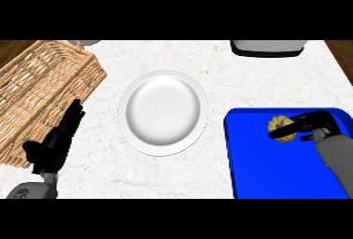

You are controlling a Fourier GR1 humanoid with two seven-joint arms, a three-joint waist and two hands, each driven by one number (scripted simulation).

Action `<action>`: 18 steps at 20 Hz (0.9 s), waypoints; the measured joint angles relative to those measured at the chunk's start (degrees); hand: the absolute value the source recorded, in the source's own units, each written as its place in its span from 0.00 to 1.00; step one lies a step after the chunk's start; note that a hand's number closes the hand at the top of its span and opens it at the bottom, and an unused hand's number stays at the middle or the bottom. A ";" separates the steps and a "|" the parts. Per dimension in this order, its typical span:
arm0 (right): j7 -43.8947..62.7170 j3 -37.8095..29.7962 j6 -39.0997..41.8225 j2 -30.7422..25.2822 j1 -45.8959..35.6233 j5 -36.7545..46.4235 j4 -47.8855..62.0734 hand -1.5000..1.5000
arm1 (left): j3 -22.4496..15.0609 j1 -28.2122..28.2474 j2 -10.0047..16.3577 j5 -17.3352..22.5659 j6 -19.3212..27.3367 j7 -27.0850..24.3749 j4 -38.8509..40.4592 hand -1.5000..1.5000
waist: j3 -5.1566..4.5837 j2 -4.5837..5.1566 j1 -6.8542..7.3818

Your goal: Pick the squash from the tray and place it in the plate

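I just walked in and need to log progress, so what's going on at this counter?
The robot's right hand is curled round the squash, which is over the far part of the blue tray at the right. Whether it has left the tray's floor cannot be told. The white plate in the middle holds nothing, so the placing is not yet done. The left hand rests open beside the basket at the left.
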 measured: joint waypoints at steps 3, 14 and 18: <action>-1.96 2.22 -0.90 0.47 1.57 3.60 -2.78 1.00 | -0.07 0.83 -0.17 -0.18 -0.12 0.52 -1.22 0.50 | -0.03 -0.19 -0.12; -9.93 22.65 -8.52 -2.66 14.54 29.65 -33.72 1.00 | 1.50 2.42 -0.01 -0.15 0.88 0.38 -0.56 0.50 | 0.50 -0.73 -3.23; -7.25 26.33 -9.13 -5.89 21.66 39.96 -47.64 1.00 | 1.32 2.80 -0.22 -0.33 1.01 0.94 -1.80 0.50 | 0.63 -0.47 -3.23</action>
